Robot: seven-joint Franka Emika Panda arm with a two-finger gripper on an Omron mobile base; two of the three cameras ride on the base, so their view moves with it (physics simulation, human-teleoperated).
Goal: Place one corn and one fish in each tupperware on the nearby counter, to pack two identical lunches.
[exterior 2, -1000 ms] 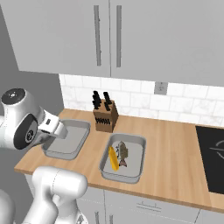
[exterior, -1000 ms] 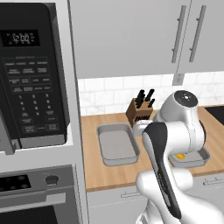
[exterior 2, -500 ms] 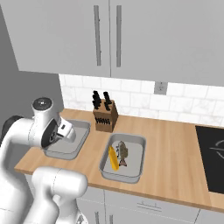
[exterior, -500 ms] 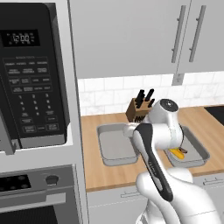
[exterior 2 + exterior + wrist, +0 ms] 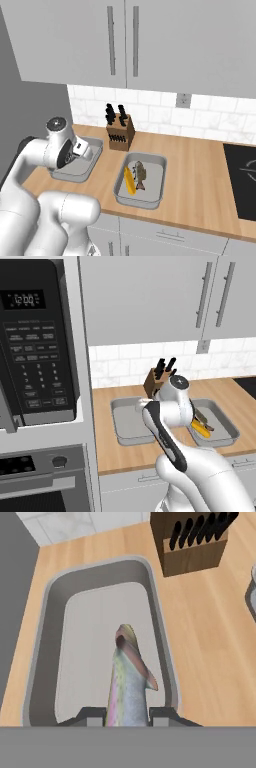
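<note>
We see the counter (image 5: 200, 170) with two tupperware: the left one (image 5: 55, 627) bare, the right one (image 5: 156, 165) holding a corn (image 5: 129, 180) and a fish (image 5: 140, 174). Gripper (image 5: 127, 716) clamped on another fish (image 5: 129, 682) above the left tupperware.

The light-brown wooden tabletop (image 5: 200, 170) is occupied by two grey tupperware trays set side by side. The left tray (image 5: 92, 150) and the right tray (image 5: 155, 165) are seen near the front edge. A brown knife block (image 5: 120, 132) is stood just behind them, against the tiled wall.
</note>
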